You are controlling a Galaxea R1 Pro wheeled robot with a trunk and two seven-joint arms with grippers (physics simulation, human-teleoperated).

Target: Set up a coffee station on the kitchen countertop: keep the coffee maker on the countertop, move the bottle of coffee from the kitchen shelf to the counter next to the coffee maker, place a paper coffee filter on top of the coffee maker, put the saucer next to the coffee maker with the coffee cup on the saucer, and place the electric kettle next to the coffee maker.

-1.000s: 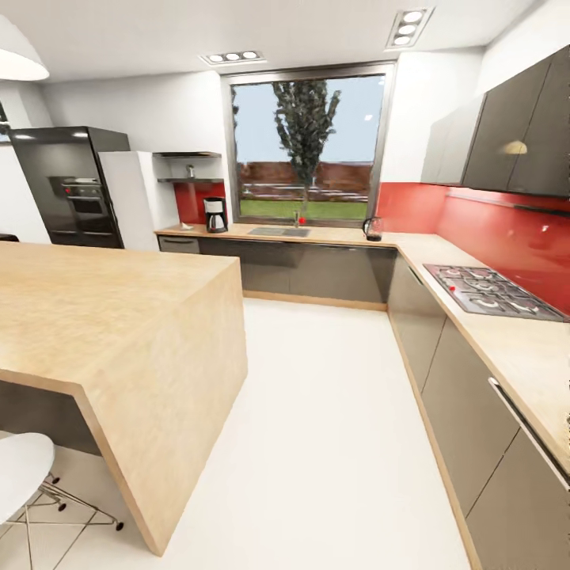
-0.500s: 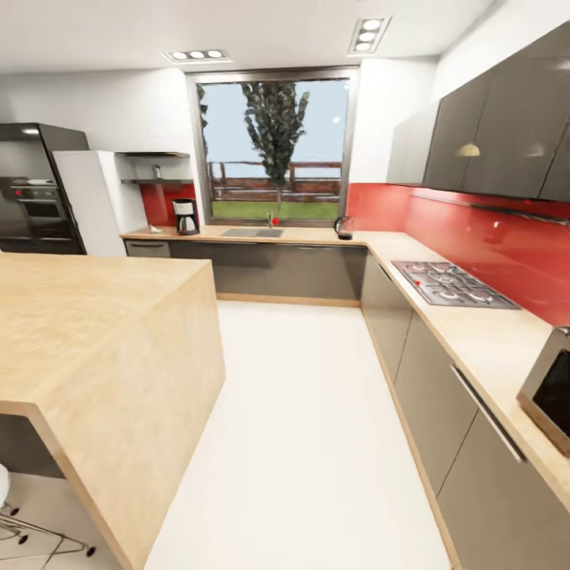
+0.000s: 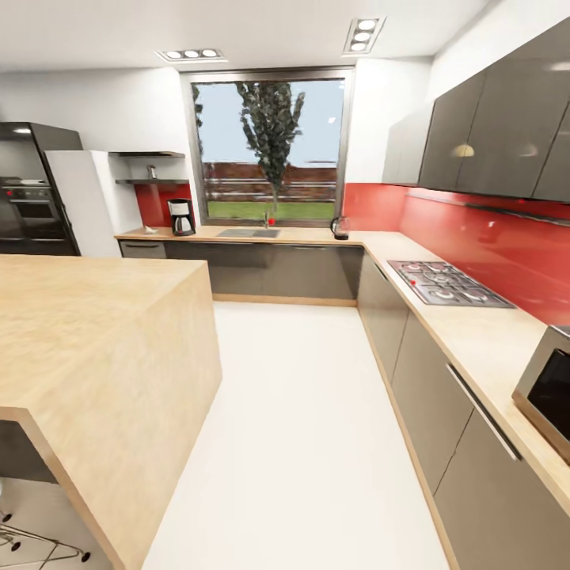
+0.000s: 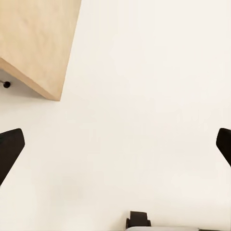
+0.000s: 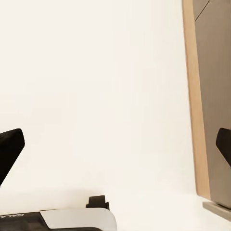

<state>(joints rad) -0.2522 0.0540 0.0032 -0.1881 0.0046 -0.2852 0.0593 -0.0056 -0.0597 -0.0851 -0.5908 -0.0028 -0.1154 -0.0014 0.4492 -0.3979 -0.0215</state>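
Far across the room, the coffee maker (image 3: 181,217) stands on the kitchen countertop (image 3: 301,235), left of the window. The electric kettle (image 3: 340,228) sits on the same countertop near the right corner. Up and left of the coffee maker, the kitchen shelf (image 3: 134,181) carries a small dark item (image 3: 151,171), probably the bottle of coffee, too small to make out. A small pale thing (image 3: 149,230) lies on the countertop left of the coffee maker; I cannot tell what it is. My left gripper (image 4: 115,147) and right gripper (image 5: 115,147) are both open over white floor, holding nothing.
A large wooden island (image 3: 95,317) fills the left foreground, with a stool's legs (image 3: 24,542) below it. Grey cabinets with a gas hob (image 3: 443,283) and a microwave (image 3: 550,388) run along the right. A sink (image 3: 241,233) lies under the window. White floor (image 3: 301,412) runs between.
The whole picture has slid left as the camera turned right, bringing the microwave into view at right and dropping the white stool seat out. The kitchen's things have not moved.
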